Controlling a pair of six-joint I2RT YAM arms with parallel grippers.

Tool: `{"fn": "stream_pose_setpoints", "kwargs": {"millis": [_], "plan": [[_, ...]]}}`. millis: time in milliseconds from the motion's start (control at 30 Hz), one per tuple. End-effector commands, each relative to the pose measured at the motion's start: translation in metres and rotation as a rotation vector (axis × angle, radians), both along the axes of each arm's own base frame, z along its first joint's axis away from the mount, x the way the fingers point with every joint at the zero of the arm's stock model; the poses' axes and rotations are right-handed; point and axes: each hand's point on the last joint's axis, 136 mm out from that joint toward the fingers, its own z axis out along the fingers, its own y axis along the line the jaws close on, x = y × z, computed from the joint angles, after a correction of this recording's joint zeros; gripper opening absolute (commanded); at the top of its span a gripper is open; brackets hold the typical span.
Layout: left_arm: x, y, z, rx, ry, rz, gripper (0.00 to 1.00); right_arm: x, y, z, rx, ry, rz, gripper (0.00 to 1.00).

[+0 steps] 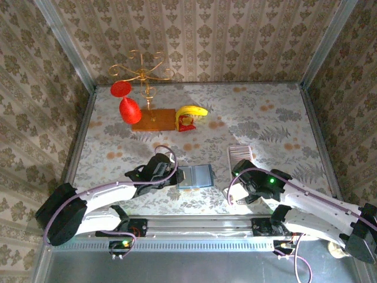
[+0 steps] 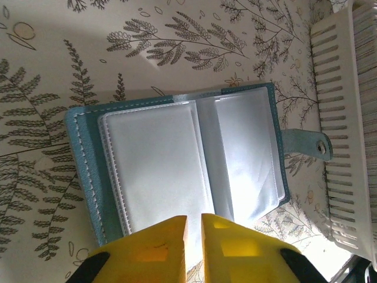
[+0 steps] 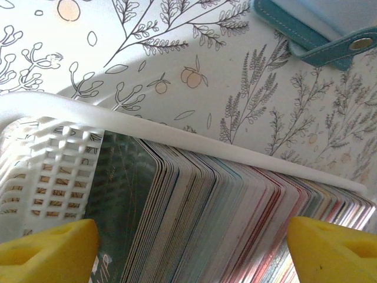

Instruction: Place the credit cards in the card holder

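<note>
Right gripper [image 3: 189,250] hanging spread over credit cards [image 3: 224,224]: thin, stiff, slick, tightly packed, likely needing a top-edge pinch. Left gripper [image 2: 194,247] sitting pressed nearly together at 6 o'clock edge of card holder [image 2: 177,159].

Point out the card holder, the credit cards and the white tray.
card holder [image 2: 159,171], left wrist view, on its clear inner sleeve.
credit cards [image 3: 224,224], right wrist view, on their stacked edges.
white tray [image 3: 194,144], right wrist view, on its rim.
</note>
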Motion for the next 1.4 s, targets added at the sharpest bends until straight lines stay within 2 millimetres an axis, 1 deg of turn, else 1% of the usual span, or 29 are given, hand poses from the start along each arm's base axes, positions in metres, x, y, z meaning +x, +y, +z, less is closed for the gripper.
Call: {"fn": "stream_pose_setpoints", "kwargs": {"millis": [0,233,367,500,633,700,800,1000,1067,1267,1367], "plan": [[0.003,-0.011,0.009,-0.035,-0.01,-0.016,0.13,0.001,-0.004,-0.008,-0.035,-0.002,0.006,0.85],[0.003,-0.011,0.003,-0.017,0.0,-0.014,0.11,0.007,-0.004,-0.016,-0.056,-0.02,0.015,0.9],[0.001,-0.006,-0.004,0.001,0.01,-0.005,0.11,0.014,-0.003,-0.015,-0.067,-0.047,0.009,0.89],[-0.001,-0.003,-0.013,0.016,0.023,-0.001,0.1,0.017,-0.005,-0.013,-0.077,-0.064,0.009,0.86],[-0.003,-0.001,-0.02,0.028,0.035,-0.001,0.09,0.018,-0.006,-0.01,-0.085,-0.067,0.007,0.8],[-0.005,0.0,-0.023,0.031,0.039,0.0,0.09,0.018,-0.007,-0.008,-0.088,-0.069,0.01,0.76],[-0.006,0.002,-0.025,0.034,0.043,0.002,0.09,0.017,-0.009,-0.005,-0.087,-0.07,0.009,0.72],[-0.008,0.004,-0.03,0.045,0.047,0.005,0.08,0.011,-0.012,-0.002,-0.09,-0.052,0.013,0.58],[-0.008,0.004,-0.03,0.048,0.047,0.005,0.08,0.011,-0.011,-0.001,-0.082,-0.053,0.009,0.57],[-0.009,0.007,-0.033,0.063,0.05,0.007,0.07,0.008,-0.01,0.001,-0.069,-0.04,0.011,0.46],[-0.009,0.009,-0.036,0.068,0.055,0.015,0.07,0.008,-0.009,0.004,-0.059,-0.045,0.01,0.43]]}}
